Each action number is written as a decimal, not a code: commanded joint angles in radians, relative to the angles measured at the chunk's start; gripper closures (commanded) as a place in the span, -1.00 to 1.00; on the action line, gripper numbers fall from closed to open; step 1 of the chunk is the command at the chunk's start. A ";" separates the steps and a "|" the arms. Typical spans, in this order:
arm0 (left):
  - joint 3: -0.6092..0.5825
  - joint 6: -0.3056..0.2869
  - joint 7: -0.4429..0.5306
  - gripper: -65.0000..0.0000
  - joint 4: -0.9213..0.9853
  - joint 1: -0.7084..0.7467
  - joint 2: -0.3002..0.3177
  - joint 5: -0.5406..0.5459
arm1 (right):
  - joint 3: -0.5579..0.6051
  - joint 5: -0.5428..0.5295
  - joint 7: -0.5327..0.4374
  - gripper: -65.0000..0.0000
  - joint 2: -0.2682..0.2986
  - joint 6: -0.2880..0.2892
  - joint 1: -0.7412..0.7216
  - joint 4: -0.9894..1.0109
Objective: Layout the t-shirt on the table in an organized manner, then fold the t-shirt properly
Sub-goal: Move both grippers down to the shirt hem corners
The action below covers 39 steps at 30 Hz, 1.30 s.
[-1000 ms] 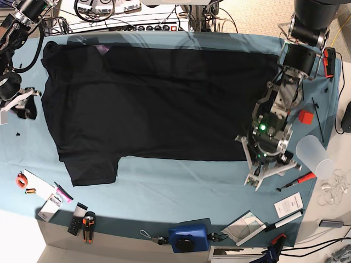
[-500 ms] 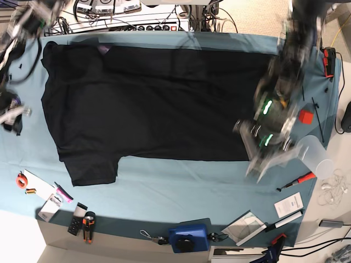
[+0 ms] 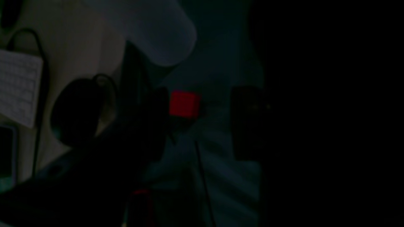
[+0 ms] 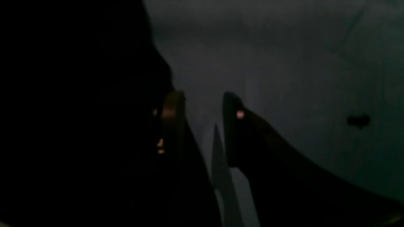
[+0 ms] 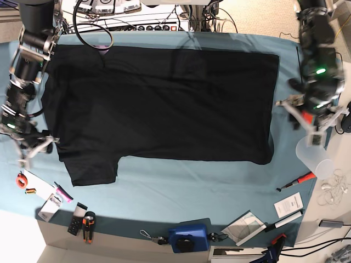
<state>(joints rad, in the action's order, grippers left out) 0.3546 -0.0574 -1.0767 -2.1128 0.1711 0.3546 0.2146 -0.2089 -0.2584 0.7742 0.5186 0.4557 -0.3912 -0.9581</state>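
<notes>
While you watch, both arms hang off the cloth:
T-shirt [image 5: 159,104]: flat, mid-bench [image 5: 181,186].
Left gripper [image 5: 313,121]: right edge, fingers apart, empty.
Right gripper [image 5: 30,149]: left edge, parted, empty.

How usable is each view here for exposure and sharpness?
Base view: evenly lit, t-shirt sharp, arms slightly blurred. Left wrist view: badly underexposed, a red block reads best. Right wrist view: dark and soft, right pincer a silhouette.

Overhead base view; close wrist views.

We find no readable text. Print on the white card [image 5: 288,204] and the paper [image 3: 19,88] is too small to read.
</notes>
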 commanded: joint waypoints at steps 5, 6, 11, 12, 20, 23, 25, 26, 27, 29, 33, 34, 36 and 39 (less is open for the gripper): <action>0.023 0.003 0.032 0.02 -0.016 -0.011 0.011 0.015 | 0.014 -0.011 0.005 0.39 0.021 0.011 -0.013 0.011; 0.023 0.003 0.039 0.02 -0.016 -0.010 0.011 0.023 | 0.014 -0.014 0.037 0.39 0.021 0.011 -0.013 0.011; 0.023 0.003 0.050 0.02 -0.016 -0.011 0.011 0.026 | 0.014 -0.047 0.142 0.64 0.022 0.011 -0.013 0.011; 0.023 0.003 0.054 0.02 -0.016 -0.011 0.011 0.026 | 0.013 -0.061 0.153 0.79 0.022 0.011 -0.013 0.010; 0.023 0.003 0.056 0.02 -0.016 -0.010 0.011 0.026 | -0.004 -0.147 0.311 1.00 0.023 0.011 0.031 -0.129; 0.023 0.003 0.056 0.02 -0.016 -0.010 0.011 0.026 | -0.037 -0.193 0.362 1.00 0.022 0.010 0.105 -0.294; 0.023 0.003 0.057 0.02 -0.016 -0.010 0.011 0.026 | -0.060 -0.251 0.411 1.00 0.023 0.010 0.164 -0.399; 0.023 0.003 0.057 0.02 -0.016 -0.011 0.011 0.026 | -0.070 -0.279 0.431 1.00 0.022 0.010 0.195 -0.444; 0.023 0.003 0.058 0.02 -0.016 -0.011 0.011 0.026 | -0.080 -0.304 0.446 1.00 0.022 0.010 0.227 -0.485; 0.023 0.003 0.060 0.02 -0.016 -0.010 0.011 0.026 | -0.101 -0.330 0.451 1.00 0.022 0.006 0.292 -0.553; 0.023 0.003 0.061 0.02 -0.016 -0.010 0.011 0.026 | -0.157 -0.333 0.446 1.00 0.022 0.007 0.409 -0.648; 0.023 0.003 0.061 0.02 -0.016 -0.010 0.011 0.026 | -0.174 -0.337 0.441 1.00 0.022 0.007 0.436 -0.669; 0.023 0.003 0.061 0.02 -0.016 -0.010 0.011 0.026 | -0.208 -0.360 0.425 1.00 0.021 0.008 0.488 -0.708; 0.023 0.003 0.065 0.02 -0.016 -0.010 0.011 0.026 | -0.249 -0.396 0.422 1.00 0.021 0.023 0.532 -0.743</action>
<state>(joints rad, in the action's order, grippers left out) 0.3725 -0.0574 -1.0386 -2.1128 0.1711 0.3538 0.2413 -0.4469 -0.6487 1.2163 0.5152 0.4786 0.1566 -1.6836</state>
